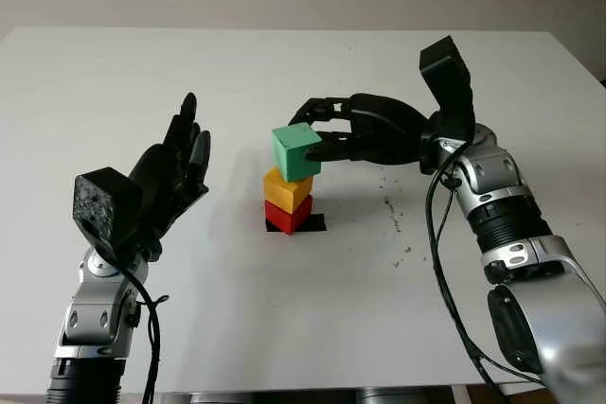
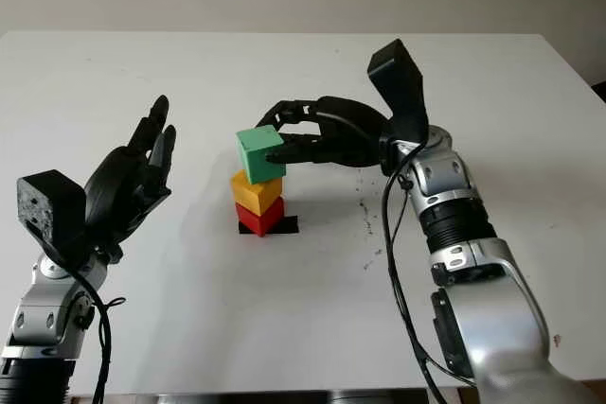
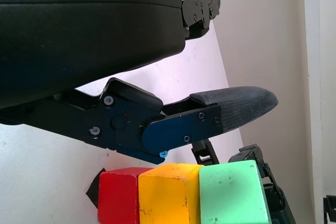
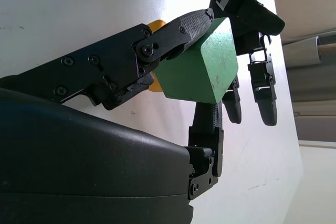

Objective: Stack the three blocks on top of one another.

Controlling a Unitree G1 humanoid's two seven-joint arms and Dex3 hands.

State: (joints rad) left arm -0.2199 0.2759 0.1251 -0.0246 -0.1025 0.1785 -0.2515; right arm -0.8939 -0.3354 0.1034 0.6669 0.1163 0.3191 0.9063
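The right hand (image 1: pixel 327 134) reaches in from the right side of the white table (image 1: pixel 142 73), and its black fingers (image 4: pixel 181 30) are closed around the green cube-shaped block (image 1: pixel 296 151), one finger pressed along an upper edge and others on the far faces. The green block sits tilted at the top of the stack, between those fingers, its underside at the top of the yellow cube-shaped block (image 1: pixel 288 189); whether it bears fully on the yellow block cannot be told. The yellow block sits directly on the red cube-shaped block (image 1: pixel 289 216), slightly turned relative to it. The red block stands on a small black square patch (image 1: pixel 312 224) on the table. The left hand (image 1: pixel 175 167) is held up above the table, well apart from the stack on the side opposite the right fingers, open and holding nothing. Small dark specks (image 1: pixel 393 215) mark the table below the right forearm.
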